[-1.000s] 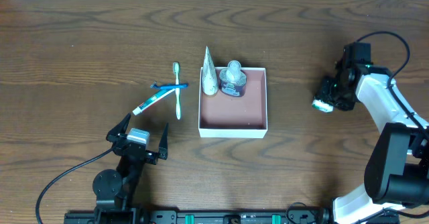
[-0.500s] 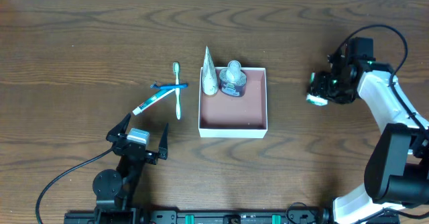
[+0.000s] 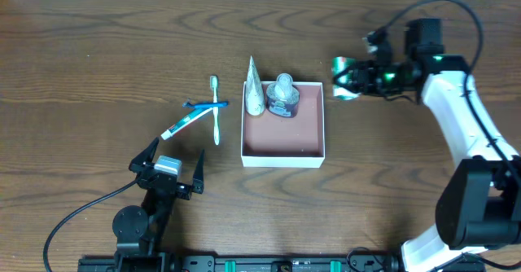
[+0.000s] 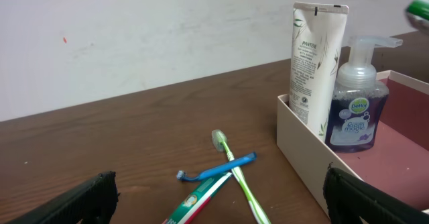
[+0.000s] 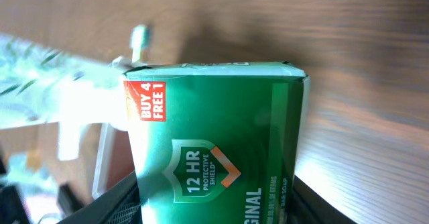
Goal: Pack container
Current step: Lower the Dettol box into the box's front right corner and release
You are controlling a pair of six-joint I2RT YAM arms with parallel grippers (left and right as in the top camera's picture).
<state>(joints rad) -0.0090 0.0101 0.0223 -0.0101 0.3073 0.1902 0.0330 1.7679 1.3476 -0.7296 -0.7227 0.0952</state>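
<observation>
Overhead, your right tool (image 3: 356, 75) was clenched on the green soap packet (image 3: 344, 66), holding it just off the far right corner of the container (image 3: 282, 160), which sat at the middle of the worktop (image 3: 98, 44). The right wrist view showed the packet (image 5: 214, 143) filling the frame between the dark fingers, printed face toward the camera. That looked like a secure hold for carrying.

Inside the box, the white tube (image 3: 254, 89) and the pump bottle (image 3: 282, 95) stood along the far wall, so the near floor lay bare. I judged that was where the packet should go.

Your left tool (image 3: 176, 150) waited released, jaws wide apart, near the front edge. The crossed toothbrushes (image 3: 215, 109) and the toothpaste (image 3: 183, 124) lay beyond it, left of the box and not yet packed.

Compared with a second ago, the packet had travelled from well right of the box to beside its corner. The left arm, the box and everything else had not shifted.
</observation>
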